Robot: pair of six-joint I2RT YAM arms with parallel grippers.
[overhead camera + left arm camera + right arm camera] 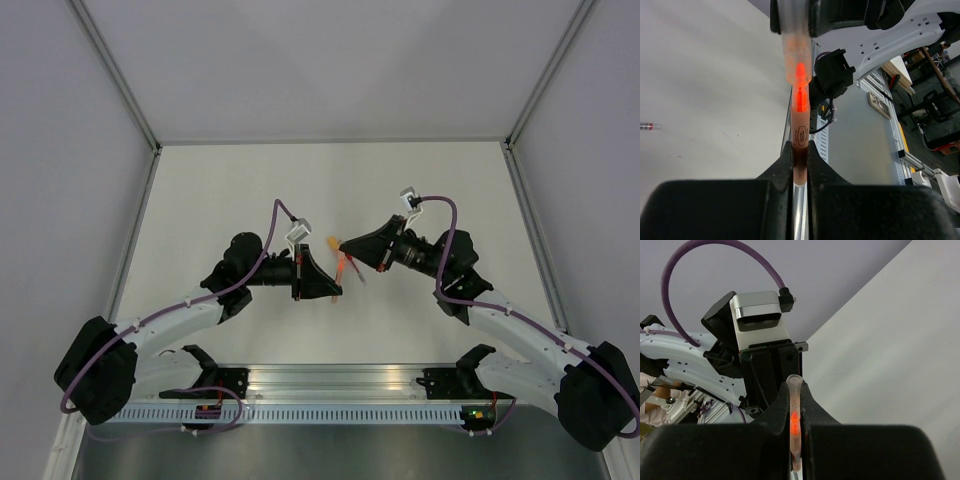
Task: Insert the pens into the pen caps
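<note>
Both arms are met over the middle of the tabletop [250, 190], tips raised and turned toward each other.

Left pincer [799, 150] – closed on a pen [801, 132]. The peach barrel, with a small printed label, is clamped between the two dark fingers and is pointed up toward the wrist camera's side. Its red tip is seen glowing at the upper end.

Right pincer [795, 390] – closed on a cap [794, 405], a pale translucent tube. One open end is left sticking out just past the fingertips.

Pen and cap are held in one line. From the left wrist the red tip is seen inside the mouth of the cap; from the right wrist a red glow is seen through the cap wall between the fingers. How deep the tip is seated cannot be told.

In the top view the pair is held between the two pincers, off the tabletop.

A small stick [646, 126] with a red band is seen lying flat on the tabletop, well apart – pen or cap cannot be told.
</note>
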